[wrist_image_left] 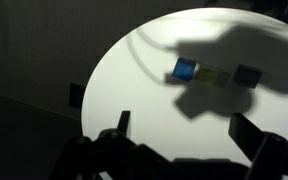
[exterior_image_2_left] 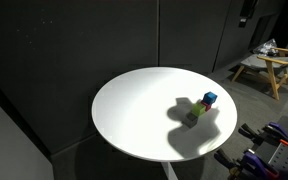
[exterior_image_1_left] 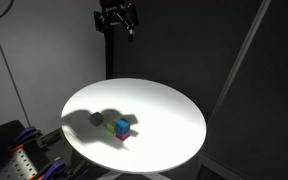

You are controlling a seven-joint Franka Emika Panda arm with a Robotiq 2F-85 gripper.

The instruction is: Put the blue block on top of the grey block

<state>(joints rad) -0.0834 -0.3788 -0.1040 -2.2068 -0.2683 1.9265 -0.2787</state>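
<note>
The blue block (wrist_image_left: 184,70) sits in a tight cluster with a yellow-green cube (wrist_image_left: 214,76) and a dark cube (wrist_image_left: 247,75) on the round white table (wrist_image_left: 134,100). The dark cube lies in shadow, so I cannot tell whether it is the grey block. The cluster shows in both exterior views, with the blue block (exterior_image_1_left: 118,125) (exterior_image_2_left: 211,98) on top of a magenta cube (exterior_image_1_left: 128,131) and beside the yellow-green cube (exterior_image_2_left: 194,117). The blue block rests on another cube. My gripper (exterior_image_1_left: 117,18) (wrist_image_left: 181,120) hangs high above the table, open and empty.
The table's edge (exterior_image_2_left: 114,135) drops off to a dark floor. The arm casts a large shadow (exterior_image_1_left: 89,120) over the blocks. A wooden chair (exterior_image_2_left: 264,65) and blue-handled tools (exterior_image_1_left: 19,150) stand off the table.
</note>
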